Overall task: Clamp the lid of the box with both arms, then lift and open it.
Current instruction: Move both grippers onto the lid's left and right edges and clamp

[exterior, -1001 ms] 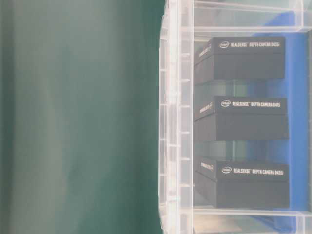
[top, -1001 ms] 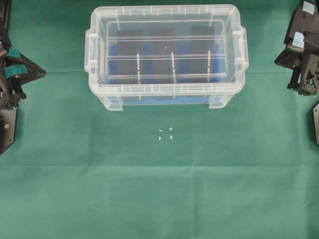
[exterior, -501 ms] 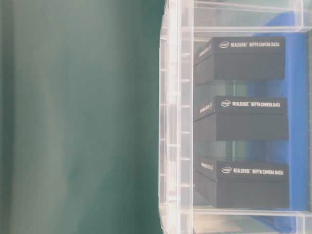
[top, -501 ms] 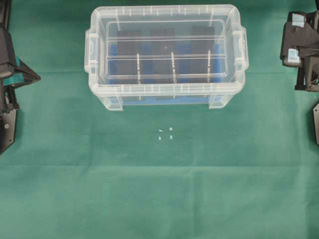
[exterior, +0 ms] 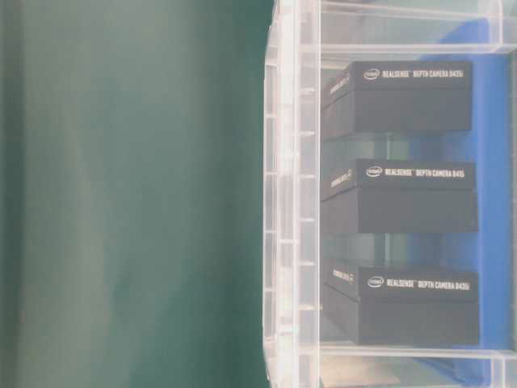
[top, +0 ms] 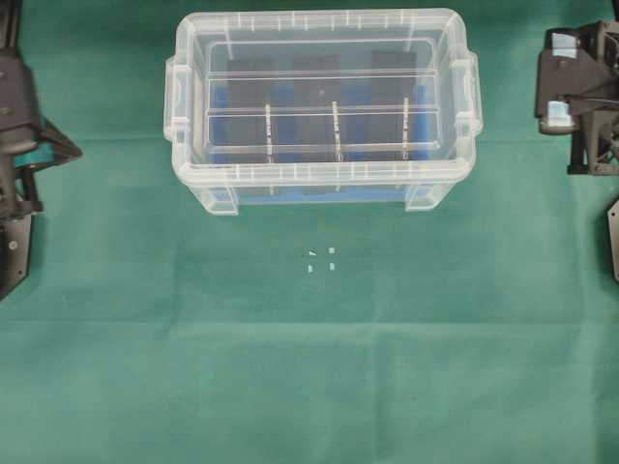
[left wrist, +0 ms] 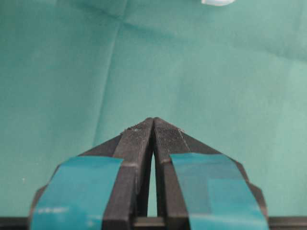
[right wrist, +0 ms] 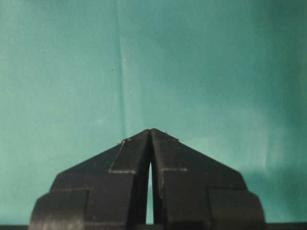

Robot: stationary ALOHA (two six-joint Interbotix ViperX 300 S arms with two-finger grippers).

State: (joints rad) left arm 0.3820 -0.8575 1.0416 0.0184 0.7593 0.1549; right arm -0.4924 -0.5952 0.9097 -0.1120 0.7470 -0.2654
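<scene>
The clear box (top: 319, 193) stands at the back middle of the green cloth, with the flat clear lid (top: 319, 21) seated on top of it. Three black packs (exterior: 404, 194) on a blue liner show through its wall (exterior: 291, 202). My left gripper (top: 77, 152), banded with teal tape, hangs at the far left, well clear of the box. Its jaws are shut on nothing over bare cloth (left wrist: 153, 120). My right gripper (top: 553, 121) sits at the far right, also apart from the box. Its jaws are shut and empty (right wrist: 151, 130).
Small white marks (top: 321, 259) lie on the cloth in front of the box. Black arm mounts stand at the left edge (top: 14, 242) and right edge (top: 611, 237). A pale corner of the box (left wrist: 218, 2) peeks into the top of the left wrist view.
The left wrist has shifted a little down the overhead view. The right wrist has turned and shifted a little toward the box. The box and lid have not moved.
</scene>
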